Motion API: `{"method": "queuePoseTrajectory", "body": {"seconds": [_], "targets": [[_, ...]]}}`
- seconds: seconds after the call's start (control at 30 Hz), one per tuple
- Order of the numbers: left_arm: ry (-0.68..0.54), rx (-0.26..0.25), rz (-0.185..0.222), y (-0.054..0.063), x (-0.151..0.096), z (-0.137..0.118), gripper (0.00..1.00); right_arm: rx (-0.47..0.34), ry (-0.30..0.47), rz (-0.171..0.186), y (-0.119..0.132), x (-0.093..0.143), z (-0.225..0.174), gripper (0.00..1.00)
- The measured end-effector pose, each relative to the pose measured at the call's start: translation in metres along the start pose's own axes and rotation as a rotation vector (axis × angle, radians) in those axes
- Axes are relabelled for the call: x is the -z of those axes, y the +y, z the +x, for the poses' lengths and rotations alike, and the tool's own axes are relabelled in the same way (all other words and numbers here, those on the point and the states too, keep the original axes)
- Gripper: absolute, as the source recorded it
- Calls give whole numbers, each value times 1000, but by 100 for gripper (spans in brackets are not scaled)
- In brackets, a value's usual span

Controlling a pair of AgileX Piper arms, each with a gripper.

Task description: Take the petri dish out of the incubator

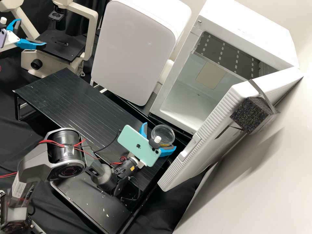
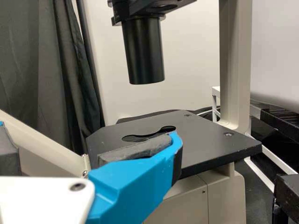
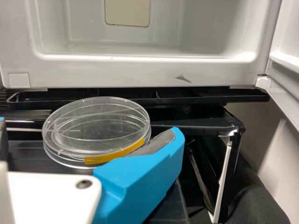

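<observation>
The petri dish (image 1: 162,131) is outside the incubator (image 1: 260,24), positioned in front of its opening. The incubator door (image 1: 201,143) is open, with a black foam block (image 1: 248,115) on its outer face.

The right gripper (image 1: 160,136) is located at the dish. Its fingers are apart, one to each side of the dish; in the right wrist view, one finger overlaps the yellow tape (image 3: 100,159) on the dish rim. Contact at that point cannot be determined.

The left gripper (image 1: 32,32) is located beside the stage (image 1: 60,48) of the microscope (image 1: 92,29), fingers apart, nothing between them.
</observation>
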Motion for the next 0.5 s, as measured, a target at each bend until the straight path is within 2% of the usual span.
{"method": "queuePoseTrajectory", "body": {"seconds": [0.5], "targets": [[0,0,0,0,0,0,100,-17,-1,-23,11,-12,24,100]]}}
